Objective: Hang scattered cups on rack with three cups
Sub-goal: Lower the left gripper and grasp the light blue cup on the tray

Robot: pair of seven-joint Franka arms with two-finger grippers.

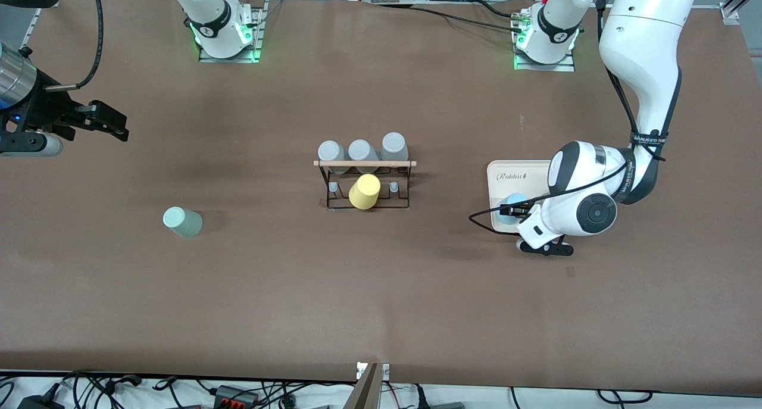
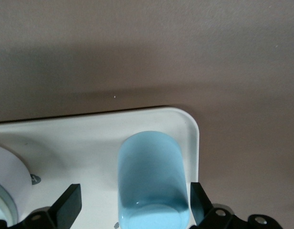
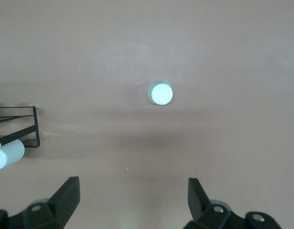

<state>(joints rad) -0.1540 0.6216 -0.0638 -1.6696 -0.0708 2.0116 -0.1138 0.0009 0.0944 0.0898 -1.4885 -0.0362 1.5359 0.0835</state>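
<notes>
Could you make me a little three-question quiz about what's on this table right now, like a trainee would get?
1. True or false: the light blue cup stands on the cream tray.
2. Which gripper has that cup between its open fingers: A) left gripper, B) right gripper?
3. Fill in: on the rack, the peg row nearer the front camera carries one ____ cup.

Key:
1. True.
2. A; the right gripper hangs open over bare table at the right arm's end, with the mint-green cup standing apart on the table.
3. Yellow; the three grey cups fill the farther row.
</notes>
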